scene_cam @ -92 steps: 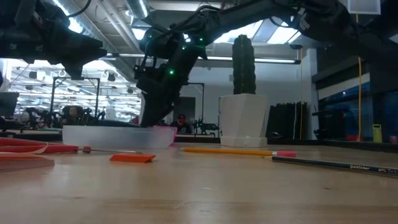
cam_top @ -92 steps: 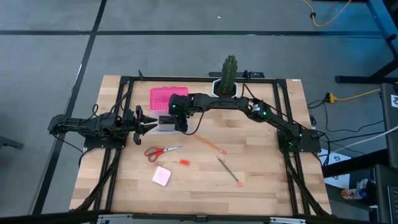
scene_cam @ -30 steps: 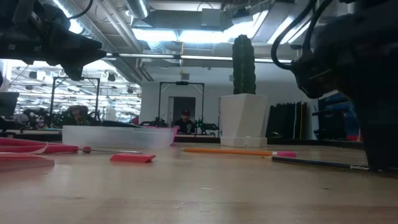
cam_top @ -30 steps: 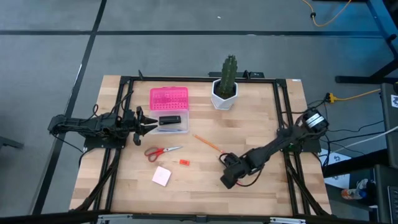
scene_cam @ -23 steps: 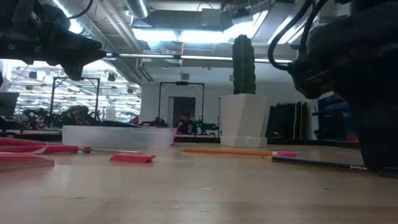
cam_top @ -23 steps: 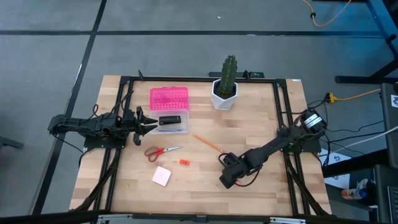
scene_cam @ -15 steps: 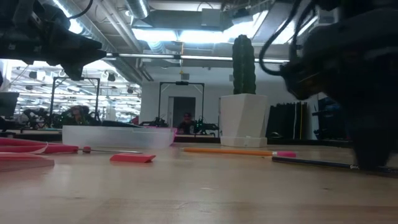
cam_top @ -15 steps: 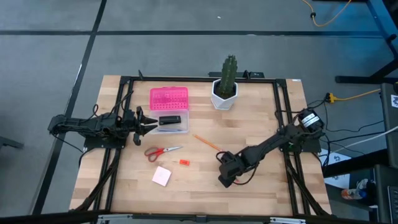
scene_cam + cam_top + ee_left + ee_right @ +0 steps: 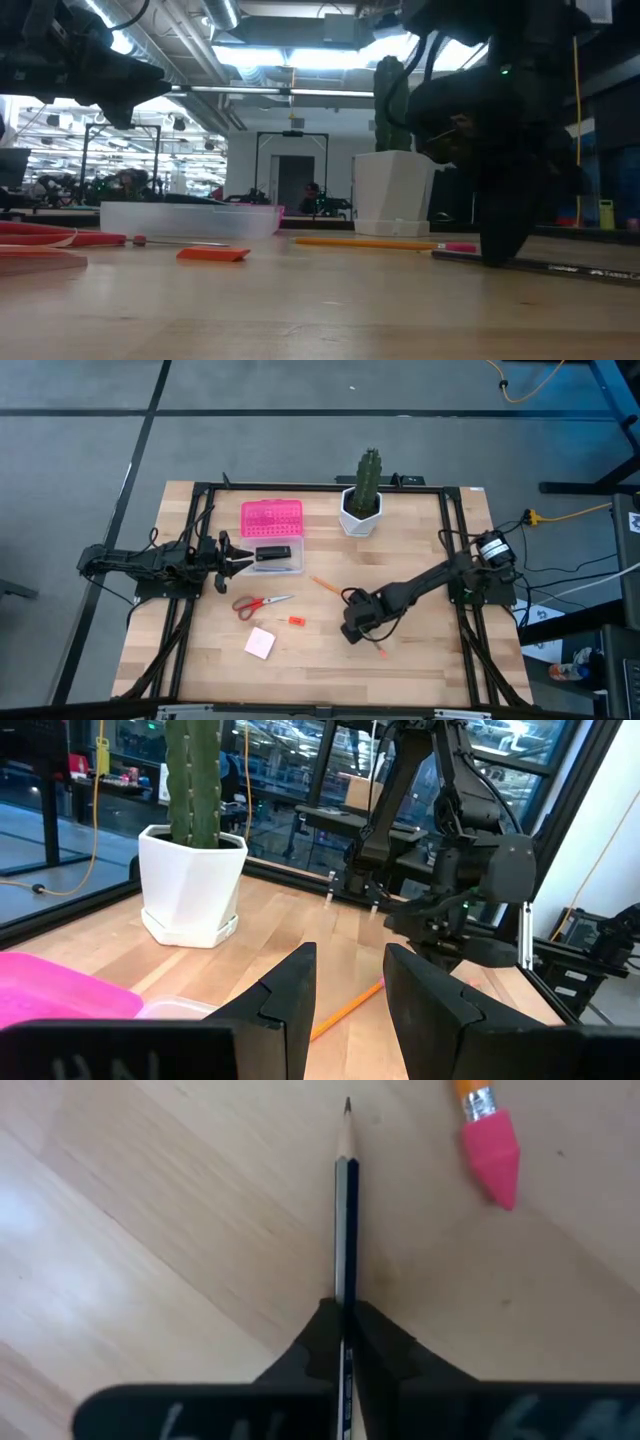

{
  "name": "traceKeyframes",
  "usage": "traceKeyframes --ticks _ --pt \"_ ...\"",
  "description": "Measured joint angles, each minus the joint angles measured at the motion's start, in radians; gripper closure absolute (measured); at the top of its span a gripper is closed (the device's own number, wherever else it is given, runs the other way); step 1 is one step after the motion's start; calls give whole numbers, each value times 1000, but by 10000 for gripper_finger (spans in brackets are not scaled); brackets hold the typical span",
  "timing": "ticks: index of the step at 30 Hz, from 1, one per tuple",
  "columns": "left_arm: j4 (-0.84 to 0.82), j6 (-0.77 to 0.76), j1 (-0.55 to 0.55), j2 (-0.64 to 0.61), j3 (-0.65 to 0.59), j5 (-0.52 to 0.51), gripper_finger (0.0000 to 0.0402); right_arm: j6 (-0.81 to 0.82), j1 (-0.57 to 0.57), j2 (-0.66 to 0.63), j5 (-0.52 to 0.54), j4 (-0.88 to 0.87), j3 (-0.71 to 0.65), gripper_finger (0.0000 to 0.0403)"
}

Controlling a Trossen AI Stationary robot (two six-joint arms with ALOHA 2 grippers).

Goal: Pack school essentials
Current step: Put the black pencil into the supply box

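My right gripper (image 9: pixel 350 630) stands at the table's middle, shut on a thin dark pencil (image 9: pixel 346 1230) that lies on the wood. The orange pencil (image 9: pixel 330 588) lies just beyond it, its pink eraser (image 9: pixel 490 1140) near the dark pencil's tip. Red-handled scissors (image 9: pixel 262 603), a pink pad (image 9: pixel 260 643) and a small orange-red piece (image 9: pixel 295 621) lie flat to the left. My left gripper (image 9: pixel 345 990) waits open beside the clear box (image 9: pixel 290 565), which holds a black block (image 9: pixel 273 553). My right gripper pinches the dark pencil's shaft (image 9: pixel 346 1295) between its two fingers, a little behind the sharpened tip (image 9: pixel 347 1105). The fingers come from above, pointing down. The pencil lies along the table (image 9: pixel 560 267); its red-tipped other end (image 9: pixel 383 654) rests on the wood.
A cactus in a white pot (image 9: pixel 363 495) stands at the far middle. The box's pink lid (image 9: pixel 271 517) lies open behind the box. Black frame rails (image 9: pixel 455 550) run along the table's sides.
My right gripper has moved from the clear box to the dark pencil, and its fingers have shut on the shaft. The pencil has stayed where it lay.
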Motion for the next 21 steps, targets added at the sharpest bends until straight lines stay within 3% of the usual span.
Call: traceKeyframes --ticks 3,9,16,21 --pt "0 0 0 0 0 0 288 -44 -13 5 14 -16 43 393" --pt "0 0 0 0 0 -1 288 -177 -73 12 157 -39 152 403" --pt "0 0 0 0 0 -1 288 -361 -196 9 146 -33 190 403" --pt "0 0 0 0 0 0 288 -480 -260 8 57 7 197 401"
